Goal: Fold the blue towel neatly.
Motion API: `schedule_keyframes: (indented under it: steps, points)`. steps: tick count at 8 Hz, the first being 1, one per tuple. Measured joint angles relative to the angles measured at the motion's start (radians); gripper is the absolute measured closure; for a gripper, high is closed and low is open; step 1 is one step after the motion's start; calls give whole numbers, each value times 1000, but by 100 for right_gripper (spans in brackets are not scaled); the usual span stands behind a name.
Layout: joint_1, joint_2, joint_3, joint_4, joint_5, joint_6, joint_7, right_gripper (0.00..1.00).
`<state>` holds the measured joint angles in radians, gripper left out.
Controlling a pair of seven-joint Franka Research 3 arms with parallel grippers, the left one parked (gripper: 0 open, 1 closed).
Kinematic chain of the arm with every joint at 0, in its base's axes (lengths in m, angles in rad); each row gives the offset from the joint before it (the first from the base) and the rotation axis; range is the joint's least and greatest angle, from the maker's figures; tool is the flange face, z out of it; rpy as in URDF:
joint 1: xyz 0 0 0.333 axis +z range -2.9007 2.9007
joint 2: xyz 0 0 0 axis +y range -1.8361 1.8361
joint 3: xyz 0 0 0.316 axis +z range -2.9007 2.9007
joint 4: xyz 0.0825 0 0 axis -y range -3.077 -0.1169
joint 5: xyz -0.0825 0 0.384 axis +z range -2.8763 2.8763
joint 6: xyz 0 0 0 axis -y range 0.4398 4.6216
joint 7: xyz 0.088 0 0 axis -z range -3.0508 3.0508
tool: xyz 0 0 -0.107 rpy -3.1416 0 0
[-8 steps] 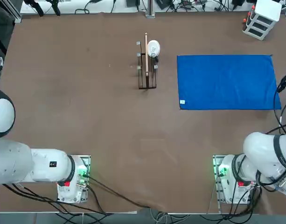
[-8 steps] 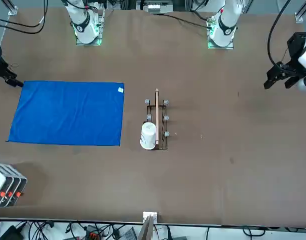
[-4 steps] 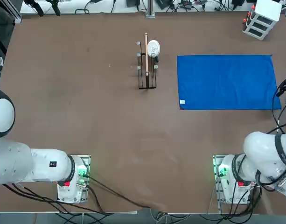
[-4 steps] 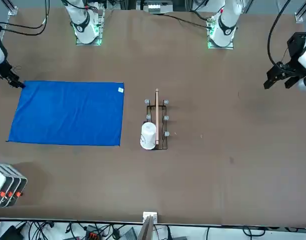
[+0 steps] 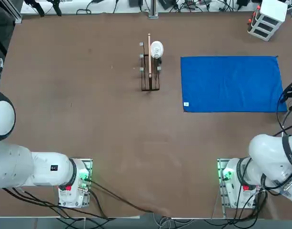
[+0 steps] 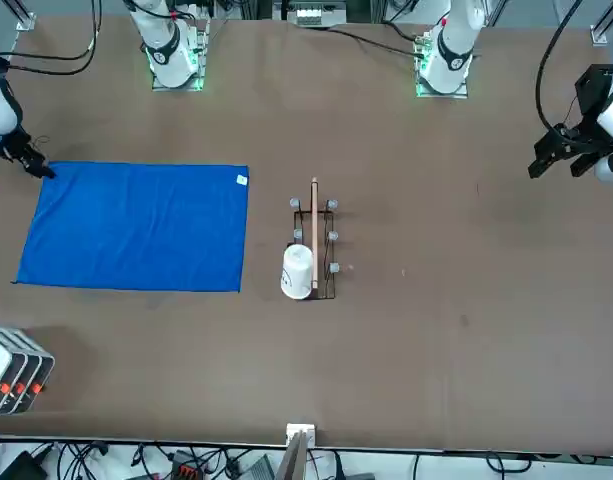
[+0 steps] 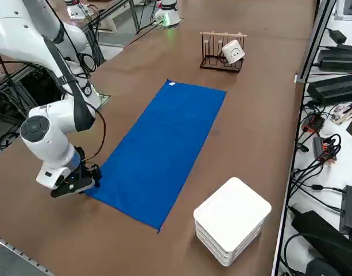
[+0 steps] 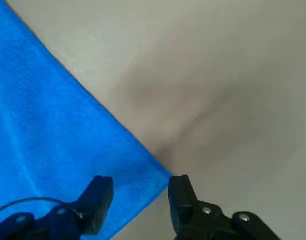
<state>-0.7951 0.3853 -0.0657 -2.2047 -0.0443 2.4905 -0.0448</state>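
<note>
Rack (image 5: 150, 67): wire stand with a white cup (image 5: 156, 48), mid-table, well left of the towel; not in the way.

Towel (image 5: 230, 84): flat, unfolded, on the right half of the table. Long axis runs left to right; white tag (image 5: 186, 104) at the near-left corner. Bare table (image 5: 88, 109) lies on its left and near sides, giving ample room to carry a corner across.

Right gripper (image 8: 138, 192): at the towel's near-right corner, low over the table. Jaws stand apart, straddling the corner tip, one finger (image 8: 99, 197) over cloth, the other (image 8: 180, 197) over bare table; nothing gripped yet. The rest of the towel stretches left and far from it.

White box (image 5: 269, 16): far-right table corner, apart from the towel's far edge.

Judgement: a leftward fold along the long axis looks unobstructed.
</note>
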Motion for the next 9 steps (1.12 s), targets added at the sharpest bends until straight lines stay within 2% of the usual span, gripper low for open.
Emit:
schedule_keyframes:
  steps: [9]
  points:
    - [-28,21,1,0,0,4,-28,36]
